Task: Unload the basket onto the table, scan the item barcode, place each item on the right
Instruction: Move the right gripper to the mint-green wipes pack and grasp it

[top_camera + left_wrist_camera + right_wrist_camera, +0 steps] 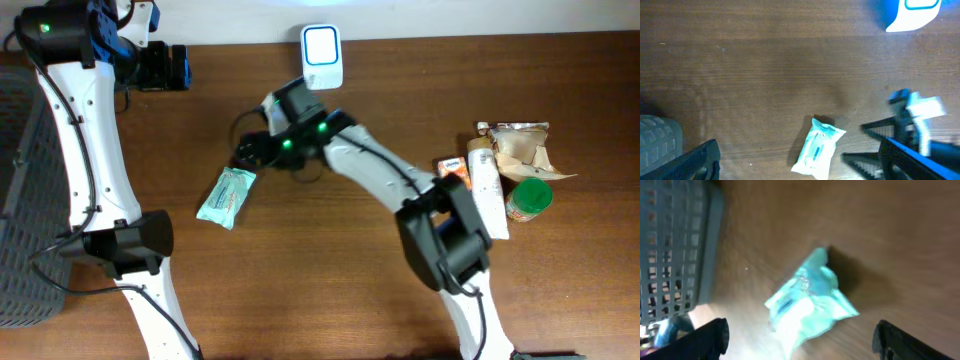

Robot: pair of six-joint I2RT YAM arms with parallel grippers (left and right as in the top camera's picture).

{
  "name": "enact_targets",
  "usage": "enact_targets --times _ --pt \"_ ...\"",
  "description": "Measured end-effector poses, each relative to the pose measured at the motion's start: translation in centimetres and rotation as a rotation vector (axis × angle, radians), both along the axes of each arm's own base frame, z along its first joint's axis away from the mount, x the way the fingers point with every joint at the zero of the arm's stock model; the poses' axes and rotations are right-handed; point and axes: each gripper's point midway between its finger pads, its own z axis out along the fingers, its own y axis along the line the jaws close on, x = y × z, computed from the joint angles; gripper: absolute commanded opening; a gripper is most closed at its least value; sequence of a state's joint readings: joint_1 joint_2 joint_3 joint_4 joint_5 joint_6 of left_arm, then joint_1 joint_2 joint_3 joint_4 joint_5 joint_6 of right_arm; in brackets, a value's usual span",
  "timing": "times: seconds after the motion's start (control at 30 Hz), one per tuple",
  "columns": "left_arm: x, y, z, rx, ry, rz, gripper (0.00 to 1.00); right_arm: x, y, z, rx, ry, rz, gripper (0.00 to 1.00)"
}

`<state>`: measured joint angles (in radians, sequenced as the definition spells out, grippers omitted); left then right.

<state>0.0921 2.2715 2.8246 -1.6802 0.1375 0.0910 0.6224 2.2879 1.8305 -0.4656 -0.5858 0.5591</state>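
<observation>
Teal packet (227, 196) lies flat on the wooden worktop (400, 80), just beside the right end effector (243, 155) — fingers apart, nothing held. Looks soft, light, crinkly — pinch across its narrow width.

The packet (228, 197) lies flat on the table (300, 290), left of centre. The right gripper (245, 152) sits just behind it, apparently clear of it. The scanner (322, 57) stands at the rear edge. The basket (20, 200) occupies the far left. A carton (453, 170), tube (488, 200) and jar (528, 198) lie side by side at the right.
</observation>
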Motion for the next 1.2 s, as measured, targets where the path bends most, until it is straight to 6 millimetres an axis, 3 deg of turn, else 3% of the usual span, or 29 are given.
enact_targets --times 0.03,0.1,0.23,0.37,0.6,0.63,0.67,0.77,0.8,0.97,1.03,1.07,1.13,1.2 --pt "0.0 0.0 0.0 0.000 0.000 0.000 0.99 -0.6 1.4 -0.8 0.015 0.031 -0.010 0.88" --pt "0.0 0.0 0.0 0.000 -0.001 0.000 0.99 -0.7 2.1 -2.0 0.024 0.099 -0.061 0.88" --pt "0.0 0.0 0.0 0.000 -0.001 0.000 0.99 -0.3 1.5 -3.9 -0.024 0.119 -0.110 0.86" --pt "0.0 0.0 0.0 0.000 -0.001 0.000 0.99 -0.2 1.8 -5.4 -0.018 0.152 -0.131 0.65" --pt "0.0 0.0 0.0 0.000 -0.001 0.000 0.99 -1.1 2.2 -5.6 -0.002 0.180 -0.093 0.61" --pt "0.0 0.0 0.0 0.000 -0.001 0.000 0.99 -1.1 2.5 -5.4 0.007 0.168 -0.085 0.54" --pt "0.0 0.0 0.0 0.000 -0.001 0.000 0.99 -1.0 2.8 -5.2 0.018 0.156 -0.079 0.38" --pt "0.0 0.0 0.0 0.000 -0.001 0.000 0.99 -1.5 3.9 -5.1 0.038 0.138 -0.051 0.09" --pt "0.0 0.0 0.0 0.000 -0.001 0.000 0.99 -1.7 4.0 -5.4 0.037 0.142 -0.045 0.04" --pt "0.0 0.0 0.0 0.000 -0.001 0.000 0.99 -2.7 3.4 -5.7 0.036 0.162 0.027 0.04" --pt "0.0 0.0 0.0 0.000 0.000 0.000 0.99 -3.1 1.9 -6.3 0.009 0.207 0.045 0.04" --pt "0.0 0.0 0.0 0.000 0.000 0.000 0.99 -2.8 -0.1 -6.8 -0.020 0.236 0.042 0.04" --pt "0.1 0.0 0.0 0.000 -0.002 0.000 0.99 -2.2 -5.6 -7.2 -0.129 0.277 0.016 0.04" --pt "0.0 0.0 0.0 0.000 -0.002 0.000 0.99 -2.1 -11.6 -4.8 -0.244 0.278 -0.002 0.04"
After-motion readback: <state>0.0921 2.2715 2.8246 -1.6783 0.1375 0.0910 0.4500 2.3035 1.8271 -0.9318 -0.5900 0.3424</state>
